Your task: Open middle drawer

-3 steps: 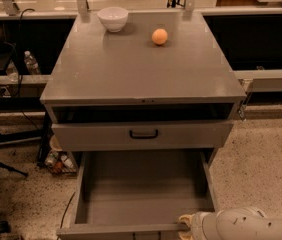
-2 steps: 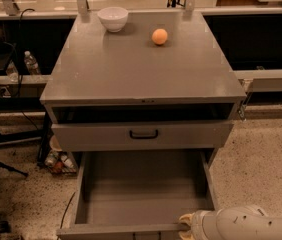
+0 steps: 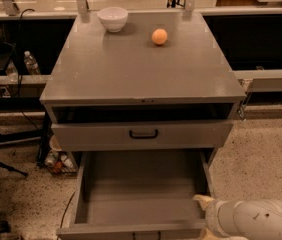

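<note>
Middle drawer (image 3: 141, 184) stood pulled well out beneath the upper drawer front (image 3: 191, 134) — the opening step looked about done. Gripper (image 3: 207, 208) sat at its front right corner, jaws open; next likely a clean withdrawal.

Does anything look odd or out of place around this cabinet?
Nothing is spilled or broken. The middle drawer stands pulled far out, with the gripper at its front right corner. A dark gap shows between the cabinet top and the upper drawer.
</note>
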